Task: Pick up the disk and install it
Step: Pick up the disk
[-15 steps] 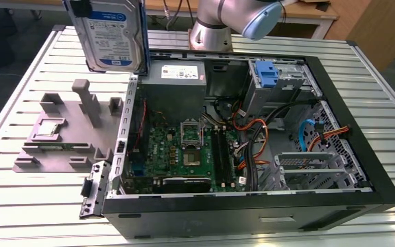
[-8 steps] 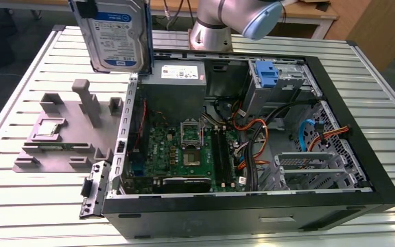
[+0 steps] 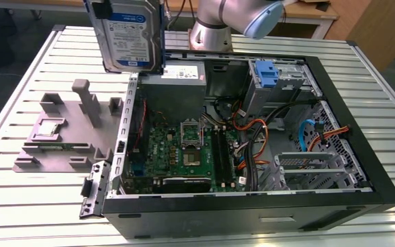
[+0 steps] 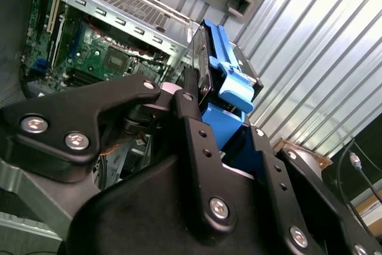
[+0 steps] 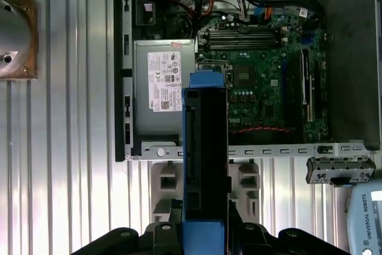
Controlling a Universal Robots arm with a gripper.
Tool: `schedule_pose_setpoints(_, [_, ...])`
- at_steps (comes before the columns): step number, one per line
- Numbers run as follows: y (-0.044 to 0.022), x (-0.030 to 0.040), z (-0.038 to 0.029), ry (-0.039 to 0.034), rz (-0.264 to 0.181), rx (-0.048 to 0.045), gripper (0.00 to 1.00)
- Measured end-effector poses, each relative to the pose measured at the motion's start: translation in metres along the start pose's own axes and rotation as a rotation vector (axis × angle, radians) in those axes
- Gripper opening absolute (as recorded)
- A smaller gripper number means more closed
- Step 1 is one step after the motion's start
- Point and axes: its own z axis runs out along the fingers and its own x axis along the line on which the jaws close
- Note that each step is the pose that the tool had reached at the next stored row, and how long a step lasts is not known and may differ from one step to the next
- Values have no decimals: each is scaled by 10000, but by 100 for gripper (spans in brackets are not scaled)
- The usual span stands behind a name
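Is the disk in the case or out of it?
Out. The pincer holds the disk on edge, raised above the wall of the open case.

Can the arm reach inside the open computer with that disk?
Probably yes: the gripper holds the disk above the computer case, whose side is off, and nothing lies between them.

In the exterior view the silver arm [image 3: 210, 28] rises at twelve o'clock, with its blue-capped joint [image 3: 263, 18] toward one o'clock. In both wrist views the end effector [image 5: 205, 224] has its black fingers [image 4: 196, 126] closed on opposite faces of the disk [image 3: 130, 36], which it holds upright in the middle of the frame.
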Motion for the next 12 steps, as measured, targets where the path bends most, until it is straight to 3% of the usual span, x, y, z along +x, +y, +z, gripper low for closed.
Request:
schedule_pose_setpoints(4, [70, 3, 2, 0, 0, 0, 37])
schedule_pose_setpoints(12, [82, -1, 2, -2, -1, 0, 37])
